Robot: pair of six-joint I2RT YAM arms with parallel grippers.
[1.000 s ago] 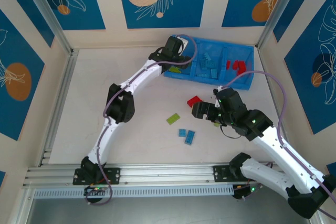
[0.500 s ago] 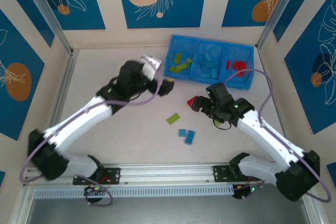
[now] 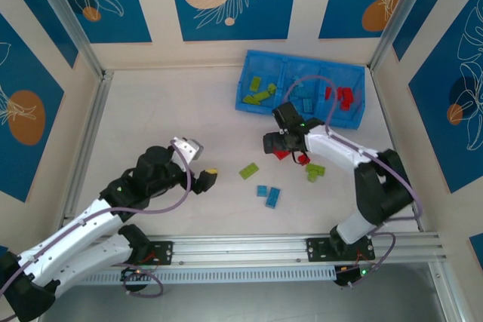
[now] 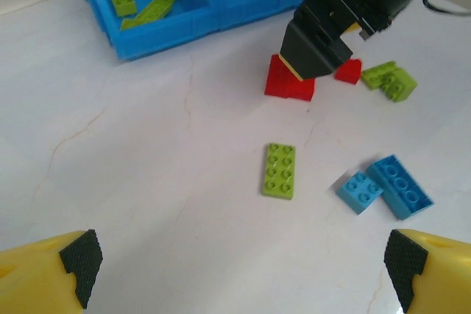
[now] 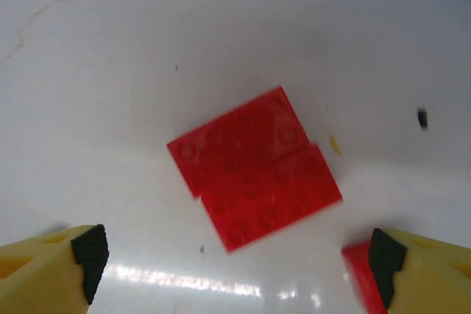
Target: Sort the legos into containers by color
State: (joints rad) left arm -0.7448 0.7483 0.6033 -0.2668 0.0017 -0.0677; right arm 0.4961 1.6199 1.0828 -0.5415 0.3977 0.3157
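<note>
The blue tray [image 3: 243, 103] at the back holds lime legos [image 3: 257, 91] in its left compartment, light blue ones [image 3: 302, 97] in the middle and red ones [image 3: 341, 96] on the right. On the table lie a lime plate [image 3: 249, 171] [image 4: 280, 170], two light blue bricks [image 3: 268, 194] [image 4: 384, 187], lime bricks [image 3: 315, 171] [image 4: 390, 80], a small red brick [image 3: 303, 160] [image 4: 347, 71] and two joined red bricks [image 5: 254, 167] [image 4: 289, 82]. My right gripper [image 3: 277, 145] [image 5: 237, 255] hangs open just above the joined red bricks. My left gripper [image 3: 205, 179] [image 4: 243, 270] is open and empty, left of the lime plate.
The enclosure walls stand close behind the tray and on both sides. The right arm's cable [image 3: 317, 84] arcs over the tray. An aluminium rail [image 3: 241, 246] runs along the near edge.
My left arm has pulled back from the tray to the near left, its jaws opening wide. My right gripper has moved left and back, over the joined red bricks.
</note>
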